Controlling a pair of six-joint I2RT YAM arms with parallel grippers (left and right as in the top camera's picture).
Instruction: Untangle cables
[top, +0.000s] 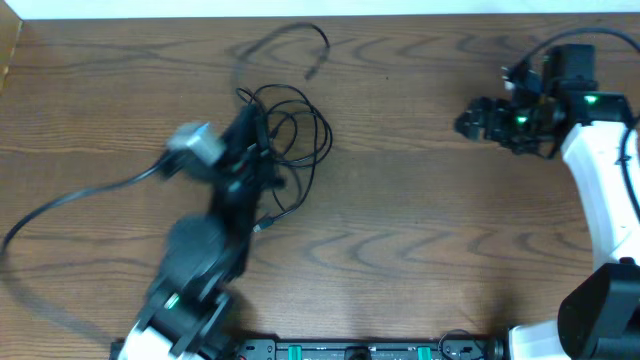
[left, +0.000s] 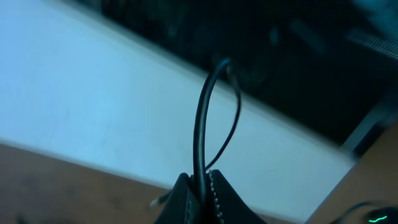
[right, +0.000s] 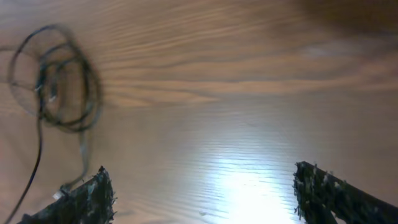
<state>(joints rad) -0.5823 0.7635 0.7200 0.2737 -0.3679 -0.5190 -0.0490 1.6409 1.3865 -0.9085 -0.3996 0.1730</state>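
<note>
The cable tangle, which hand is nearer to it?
Left. The left hand is right at the tangle, shut on one black cable. The right hand hangs open well off to the tangle's right, touching nothing.

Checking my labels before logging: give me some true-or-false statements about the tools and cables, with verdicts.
1. The left tool is shut on a black cable. True.
2. The right tool grips a cable. False: it is open and empty, above bare table.
3. A lone cable lies apart from the tangle. True.
4. The tangle lies under the right tool. False: it lies by the left arm.
</note>
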